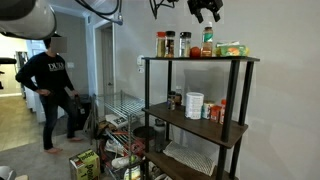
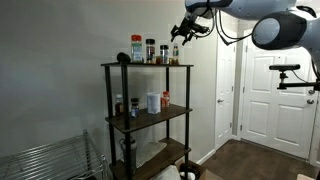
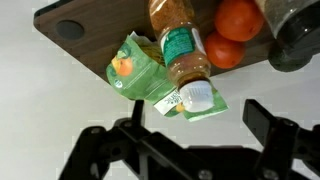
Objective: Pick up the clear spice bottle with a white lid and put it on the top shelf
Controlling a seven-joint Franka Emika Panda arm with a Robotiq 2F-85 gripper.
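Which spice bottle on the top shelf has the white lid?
The clear spice bottle with the green label, nearest the gripper; the other jars have dark or red lids.

Tally for the three-board shelf unit (image 2: 150, 118) and what stands around it.
On the shelf unit's top shelf (image 1: 200, 59): two dark-lidded jars (image 1: 184, 44), one red-lidded jar, one clear spice bottle with a white lid (image 1: 208, 42), one green bag (image 3: 140, 75) and two red-orange round fruits (image 3: 238, 20). On its middle board (image 1: 200, 124): one white canister (image 1: 194, 105) and a few smaller containers (image 1: 218, 112), too small to count surely. Beside the shelf unit: one white wire rack (image 1: 118, 105) and one person (image 1: 48, 85).
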